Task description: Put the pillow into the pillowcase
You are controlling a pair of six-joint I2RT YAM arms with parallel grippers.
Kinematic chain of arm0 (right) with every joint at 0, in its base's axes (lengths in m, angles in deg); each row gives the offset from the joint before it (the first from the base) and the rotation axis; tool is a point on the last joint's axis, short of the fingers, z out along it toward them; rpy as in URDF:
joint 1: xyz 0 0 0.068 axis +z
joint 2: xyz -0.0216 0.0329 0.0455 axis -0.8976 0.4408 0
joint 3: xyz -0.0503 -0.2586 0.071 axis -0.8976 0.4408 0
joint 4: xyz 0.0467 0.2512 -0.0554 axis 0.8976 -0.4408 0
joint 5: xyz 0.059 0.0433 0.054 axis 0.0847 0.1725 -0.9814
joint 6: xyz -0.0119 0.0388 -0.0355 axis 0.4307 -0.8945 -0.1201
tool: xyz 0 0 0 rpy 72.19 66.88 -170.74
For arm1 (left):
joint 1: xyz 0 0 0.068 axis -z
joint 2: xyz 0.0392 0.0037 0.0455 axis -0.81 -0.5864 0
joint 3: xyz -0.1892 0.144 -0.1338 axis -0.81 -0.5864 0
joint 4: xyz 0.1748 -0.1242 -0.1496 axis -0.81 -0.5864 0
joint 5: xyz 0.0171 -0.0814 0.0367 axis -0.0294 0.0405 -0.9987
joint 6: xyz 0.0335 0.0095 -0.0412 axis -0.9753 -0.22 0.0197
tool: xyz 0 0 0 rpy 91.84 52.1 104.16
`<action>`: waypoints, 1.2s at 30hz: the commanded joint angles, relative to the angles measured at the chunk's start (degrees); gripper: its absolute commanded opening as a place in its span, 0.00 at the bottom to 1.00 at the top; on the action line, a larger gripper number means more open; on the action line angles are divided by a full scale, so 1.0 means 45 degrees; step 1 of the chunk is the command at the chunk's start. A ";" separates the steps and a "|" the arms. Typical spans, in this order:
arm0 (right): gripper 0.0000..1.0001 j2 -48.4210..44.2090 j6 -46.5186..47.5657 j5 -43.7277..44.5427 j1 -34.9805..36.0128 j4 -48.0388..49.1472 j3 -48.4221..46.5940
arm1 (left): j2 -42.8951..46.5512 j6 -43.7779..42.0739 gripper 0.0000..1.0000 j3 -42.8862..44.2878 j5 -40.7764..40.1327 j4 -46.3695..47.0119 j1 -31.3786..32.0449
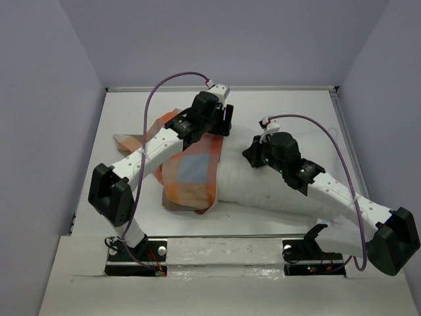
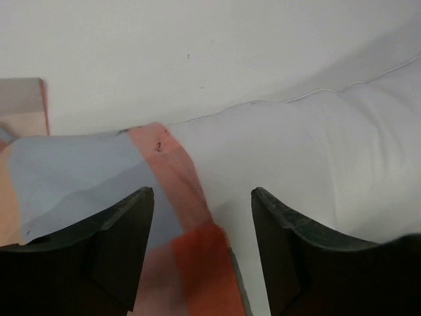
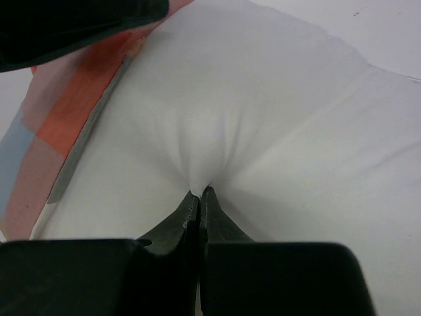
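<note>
left gripper (image 2: 202,197) released above pillowcase (image 2: 79,174) edge | right gripper (image 3: 199,195) pinching pillow (image 3: 263,99) | pillowcase covers pillow's left end, middle of bench (image 1: 289,108)

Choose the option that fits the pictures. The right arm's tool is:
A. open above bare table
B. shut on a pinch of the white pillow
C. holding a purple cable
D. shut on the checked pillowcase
B: in the right wrist view the right tool is closed, with the white fabric of the pillow puckered into its tips, while the pillowcase lies off to one side.
</note>
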 commanded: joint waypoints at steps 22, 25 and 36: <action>0.00 -0.0351 -0.0694 0.0208 0.0832 0.0860 0.0631 | 0.0977 -0.0297 0.12 -0.1129 -0.2814 0.1092 0.1337; 0.00 -0.0194 -0.0831 0.0052 0.0949 0.1423 0.0631 | 0.1231 -0.0374 0.04 -0.0583 -0.2288 0.1503 0.1922; 0.00 -0.0154 -0.1299 -0.1940 0.1496 0.3556 0.0611 | 0.2696 0.0328 0.00 -0.1087 -0.0079 0.3125 0.2569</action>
